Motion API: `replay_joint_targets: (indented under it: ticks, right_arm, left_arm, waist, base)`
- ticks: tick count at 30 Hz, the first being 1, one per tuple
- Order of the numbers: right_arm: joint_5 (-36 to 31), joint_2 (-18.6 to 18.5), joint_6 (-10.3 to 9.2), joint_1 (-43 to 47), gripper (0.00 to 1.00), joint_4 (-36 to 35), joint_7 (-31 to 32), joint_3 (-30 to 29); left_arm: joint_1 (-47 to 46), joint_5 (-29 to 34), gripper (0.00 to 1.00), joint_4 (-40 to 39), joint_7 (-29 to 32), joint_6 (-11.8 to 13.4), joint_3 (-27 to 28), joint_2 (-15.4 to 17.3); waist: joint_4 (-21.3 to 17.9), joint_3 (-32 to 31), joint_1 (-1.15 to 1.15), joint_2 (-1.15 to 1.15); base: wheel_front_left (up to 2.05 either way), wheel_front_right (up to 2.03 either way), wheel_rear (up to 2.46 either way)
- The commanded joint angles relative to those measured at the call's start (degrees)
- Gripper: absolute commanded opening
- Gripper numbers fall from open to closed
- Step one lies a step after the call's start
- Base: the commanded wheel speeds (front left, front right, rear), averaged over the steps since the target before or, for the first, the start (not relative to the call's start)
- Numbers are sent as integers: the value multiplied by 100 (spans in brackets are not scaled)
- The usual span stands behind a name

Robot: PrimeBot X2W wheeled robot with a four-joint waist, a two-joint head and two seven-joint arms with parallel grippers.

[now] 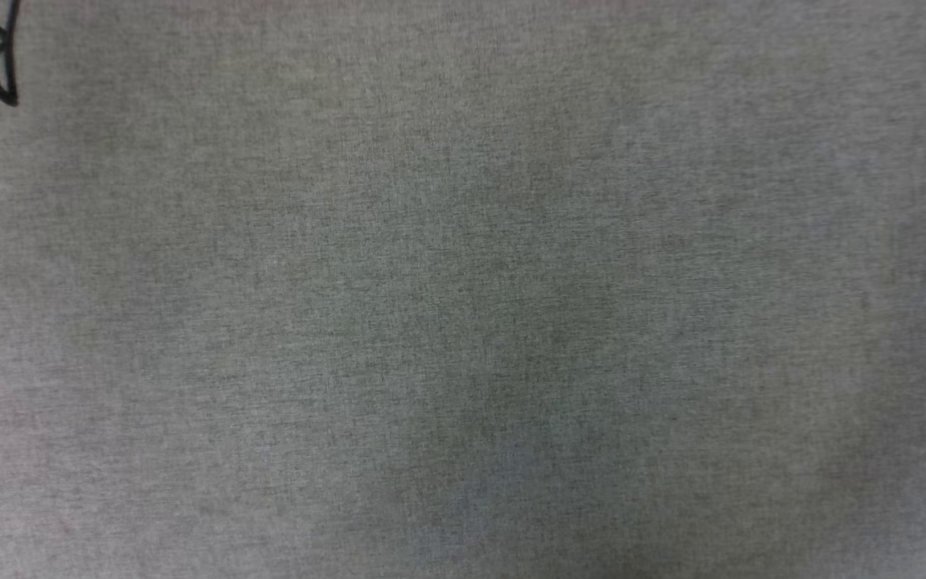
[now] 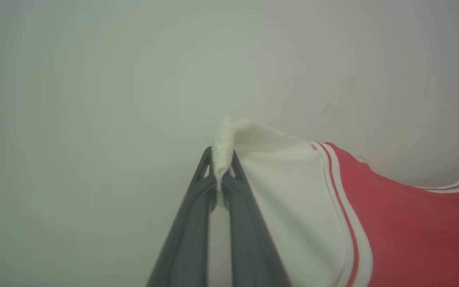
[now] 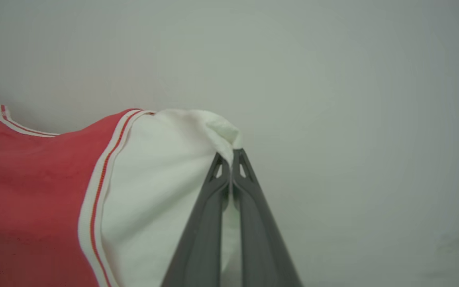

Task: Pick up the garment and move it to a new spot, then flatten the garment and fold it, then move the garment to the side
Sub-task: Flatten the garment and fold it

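Note:
The garment is a red shirt with white sleeves and red-white striped trim. In the left wrist view my left gripper is shut on a pinch of one white sleeve, the red body trailing off to the right. In the right wrist view my right gripper is shut on the tip of the other white sleeve of the garment, with the red body stretching away to the left. The shirt's print is hidden.
The head view looks down on a grey woven cloth surface. A thin black looped cord lies at its top left corner. Pale grey surface lies behind the fingers in both wrist views.

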Motion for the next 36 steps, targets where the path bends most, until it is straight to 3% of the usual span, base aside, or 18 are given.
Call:
replay_joint_targets:
  ticks: [1,5,12,21,29,36]
  right_arm:
    - [71,23,-8,-32,0,83,-48,89]
    - [237,60,-8,198,0,277,-165,303]
    - [874,64,-7,1435,0,303,-350,911]
    - [1579,-170,-8,3441,0,-34,-372,1298]
    - [1994,-270,-8,5550,0,-533,-238,1192]
    - [1955,-279,-9,7150,0,-1143,-108,612]
  left_arm:
    - [58,-26,0,98,-74,-42,17,-40]
    - [290,-114,0,344,-192,-159,93,-104]
    - [1515,-304,0,635,-276,-505,344,-178]
    - [3582,-371,0,384,-275,-686,676,-307]
    - [5948,-462,0,-54,-255,-674,720,-354]
    - [7770,-430,0,-1088,-85,-253,683,-149]
  waist:
    - [22,66,-1,0]
    - [61,-75,-1,0]
    - [99,-1127,-1,0]
    - [154,-2558,-1,0]
    - [95,-3811,-1,0]
    - [54,-4294,-1,0]
  base:
    - [0,0,0]
    - [0,0,0]
    - [0,0,0]
    - [0,0,0]
    - [0,0,0]
    - [0,0,0]
